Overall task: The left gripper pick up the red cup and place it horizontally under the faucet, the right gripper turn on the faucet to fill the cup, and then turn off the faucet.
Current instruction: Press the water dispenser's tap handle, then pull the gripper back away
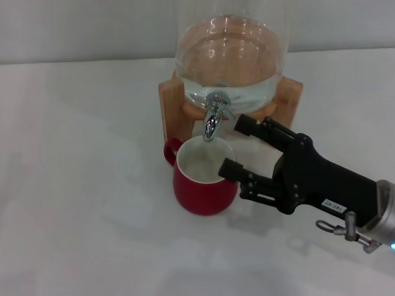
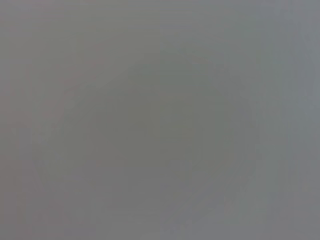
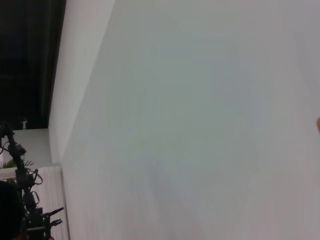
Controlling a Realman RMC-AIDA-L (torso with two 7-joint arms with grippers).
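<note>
Water filled the lower part of the glass dispenser (image 1: 229, 57), which sat in its wooden stand (image 1: 170, 103) at the back of the white bench (image 1: 76, 195). Right below it stood the red cup (image 1: 204, 181), upright on the bench, white inside showing, its loop handle turned toward the robot's left. The faucet (image 1: 214, 116) hung straight over the cup's far rim, chrome spout pointing down into the mouth. No stream could be made out between spout and cup, and the water level inside the cup was too hard to judge.

In came the right claw (image 1: 237, 147) from the robot's right side, long black body with its little white label, silver wrist and blue light trailing toward the corner. Its jaws were spread wide: one finger (image 1: 251, 126) sat just beside the faucet, level with the stand, while the other (image 1: 231, 169) lay over the cup's near-right rim, well above it. Nothing was clamped between them.

The left claw was nowhere in the head view, and its own wrist camera gave only a flat grey field. The right wrist camera showed bare pale bench surface with a dark room edge beyond.
</note>
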